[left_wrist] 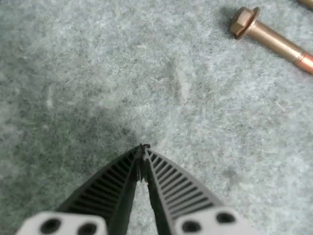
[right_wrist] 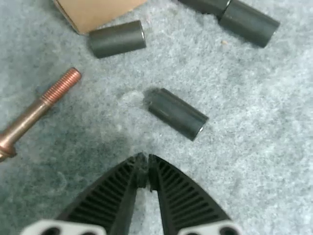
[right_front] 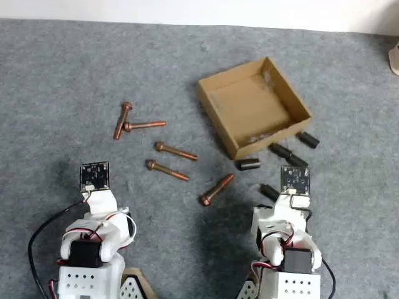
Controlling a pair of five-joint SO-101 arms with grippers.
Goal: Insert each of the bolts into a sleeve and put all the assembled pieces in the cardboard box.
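Several copper bolts lie loose on the grey carpet, among them one [right_front: 167, 170] nearest my left arm [right_front: 93, 243] and one [right_front: 216, 190] towards the right arm [right_front: 290, 249]. Several short black sleeves [right_front: 248, 164] lie along the near side of the open, empty cardboard box [right_front: 216, 107]. My left gripper [left_wrist: 142, 149] is shut and empty over bare carpet, with a bolt head [left_wrist: 243, 22] beyond it. My right gripper [right_wrist: 144, 159] is shut and empty, just short of a black sleeve [right_wrist: 176, 113]. Nearby lie a bolt's threaded end [right_wrist: 61, 84] and another sleeve [right_wrist: 117, 38].
Two more sleeves [right_wrist: 249, 22] lie end to end past the near one, and the box's corner [right_wrist: 93, 12] is beside them. The carpet reaches a white strip [right_front: 187, 9] at the far edge. A pale object [right_front: 394, 59] sits at the far right edge.
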